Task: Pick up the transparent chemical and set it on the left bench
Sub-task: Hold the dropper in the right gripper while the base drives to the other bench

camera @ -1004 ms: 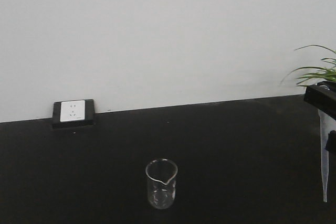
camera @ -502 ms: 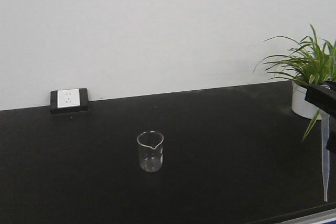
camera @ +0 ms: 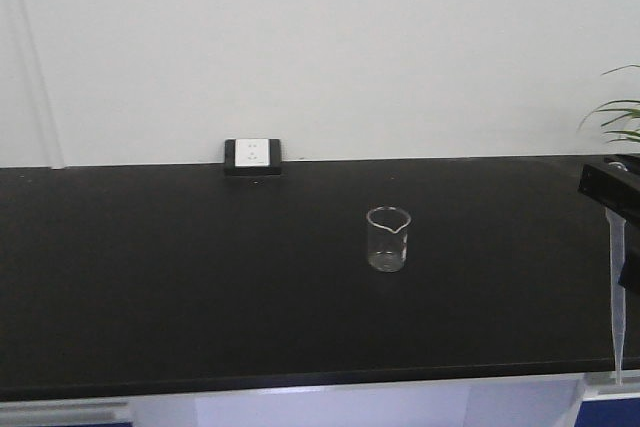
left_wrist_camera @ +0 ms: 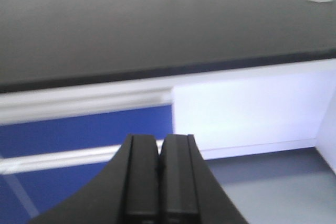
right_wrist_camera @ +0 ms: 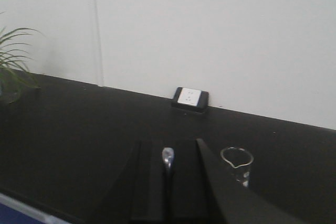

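**Pipette held beside the black surface**

We see the right gripper (right_wrist_camera: pixel 168 151), its jaws pinching the transparent chemical (camera: pixel 617 287) (tip pointing down), at the right end of the black surface (camera: pixel 180 277), well apart from the beaker (camera: pixel 388 239). The left gripper (left_wrist_camera: pixel 159 182) has its jaws pressed together.

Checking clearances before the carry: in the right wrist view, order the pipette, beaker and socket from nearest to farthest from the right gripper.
1. The pipette: held in the right gripper, between its fingers, centre.
2. The beaker: standing a little ahead, to the right.
3. The socket: farthest, at the back, just right of centre.
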{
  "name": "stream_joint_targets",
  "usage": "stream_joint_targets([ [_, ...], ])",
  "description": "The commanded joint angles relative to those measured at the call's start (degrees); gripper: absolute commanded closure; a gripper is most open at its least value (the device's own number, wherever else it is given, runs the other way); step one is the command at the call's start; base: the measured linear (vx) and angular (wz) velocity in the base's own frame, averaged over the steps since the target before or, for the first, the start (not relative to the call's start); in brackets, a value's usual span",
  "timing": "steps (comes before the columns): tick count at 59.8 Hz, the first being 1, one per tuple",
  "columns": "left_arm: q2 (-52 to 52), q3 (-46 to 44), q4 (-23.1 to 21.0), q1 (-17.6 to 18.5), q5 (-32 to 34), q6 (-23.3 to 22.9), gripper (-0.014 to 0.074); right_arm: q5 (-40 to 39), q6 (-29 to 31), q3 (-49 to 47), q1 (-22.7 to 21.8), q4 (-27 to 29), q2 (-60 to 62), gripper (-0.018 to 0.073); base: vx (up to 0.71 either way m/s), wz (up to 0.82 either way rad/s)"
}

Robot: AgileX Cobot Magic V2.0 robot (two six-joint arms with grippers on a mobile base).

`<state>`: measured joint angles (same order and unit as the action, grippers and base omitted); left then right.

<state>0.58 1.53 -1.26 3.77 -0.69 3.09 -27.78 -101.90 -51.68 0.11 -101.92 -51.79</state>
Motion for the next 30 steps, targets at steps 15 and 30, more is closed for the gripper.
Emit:
stream_joint_targets([
  [15, 1.1, 0.9, 0.0, 0.1, 4.5, -0.4, 0.0600, 1.4, 0.0, -1.4, -0.2, -0.5, 0.6, 0.0562, -0.36, 0.42],
  [30, 1.1, 0.9, 0.0, 0.1, 4.5, -0.4, 0.0600, 1.4, 0.0, -1.4, -0.2, -0.5, 0.6, 0.0562, -0.37, 0.37],
])
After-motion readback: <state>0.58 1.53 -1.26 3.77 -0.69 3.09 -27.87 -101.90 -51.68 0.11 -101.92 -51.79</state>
